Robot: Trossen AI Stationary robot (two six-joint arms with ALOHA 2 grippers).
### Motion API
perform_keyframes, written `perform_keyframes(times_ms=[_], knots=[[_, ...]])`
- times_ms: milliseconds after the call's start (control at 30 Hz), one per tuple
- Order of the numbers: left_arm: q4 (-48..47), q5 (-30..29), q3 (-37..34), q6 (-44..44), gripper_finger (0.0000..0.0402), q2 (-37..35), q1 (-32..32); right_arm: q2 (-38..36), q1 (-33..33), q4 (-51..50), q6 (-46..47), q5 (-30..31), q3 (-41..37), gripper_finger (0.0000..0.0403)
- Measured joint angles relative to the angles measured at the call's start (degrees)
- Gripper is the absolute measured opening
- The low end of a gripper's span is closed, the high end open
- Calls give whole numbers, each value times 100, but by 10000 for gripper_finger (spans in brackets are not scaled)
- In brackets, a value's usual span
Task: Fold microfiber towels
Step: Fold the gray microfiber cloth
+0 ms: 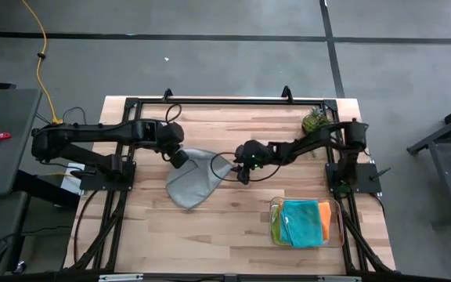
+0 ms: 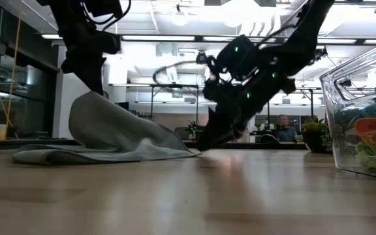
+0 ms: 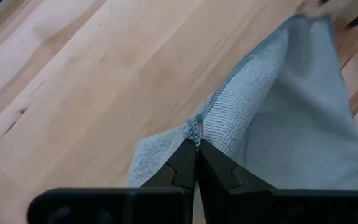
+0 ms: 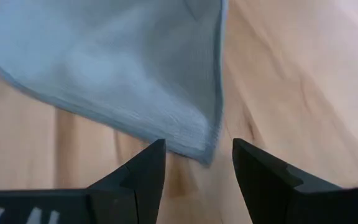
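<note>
My left gripper (image 3: 196,163) is pinched tight on the stitched hem of the grey towel (image 1: 193,178), a soft, finely ribbed microfiber cloth lifted into a peak at that corner and draping down to a rumpled, rounded spread on the pale wooden table (image 1: 233,235); my right gripper (image 4: 197,163) hangs with fingers apart just short of the towel's right corner, holding nothing; bare planks lie open nearer and to the left of the cloth; at the near right a clear plastic tray (image 1: 339,240) holds folded teal (image 1: 302,222), orange (image 1: 324,220) and lime green (image 1: 277,222) towels; a small potted plant (image 1: 313,120) stands at the far right edge; I can read no writing anywhere.
</note>
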Motion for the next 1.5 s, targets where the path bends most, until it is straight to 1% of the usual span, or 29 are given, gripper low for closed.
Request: perform_keyframes(times_ms=[200,300,400,500,600,667,733,800,933,1067,1167,1333,1433,1500], knots=[[82,1,0,-120,0,0,0,315,83,179,8,111,31,175],[122,-1,0,-126,0,0,0,366,160,186,-79,272,33,163],[195,-50,0,-137,0,0,1,377,306,145,-309,648,35,133],[348,-96,0,-138,0,0,9,379,469,-16,-370,989,44,92],[542,-120,0,-175,0,0,9,376,613,-300,-340,1098,46,48],[676,-159,0,-224,0,0,9,373,679,-426,-120,1156,46,17],[776,-188,0,-225,0,0,9,368,691,-483,298,1172,46,6],[840,-194,0,-139,0,-2,11,303,685,-554,648,1154,46,7],[922,-188,29,107,0,-159,143,-234,532,-1172,768,1065,-7,2],[920,-189,295,515,0,-349,422,-1286,145,-1937,388,1160,-14,1],[1111,-197,516,1032,0,-417,678,-2028,-228,-2547,62,1208,-4,1],[1973,-194,608,2147,0,-422,1093,-3076,-911,-2920,-289,1238,-6,0],[2544,-102,610,2832,0,-319,1327,-3485,-1255,-3000,-398,1265,-5,0],[2921,95,606,3209,0,-231,1500,-3659,-1432,-3020,-462,1259,-3,0]])
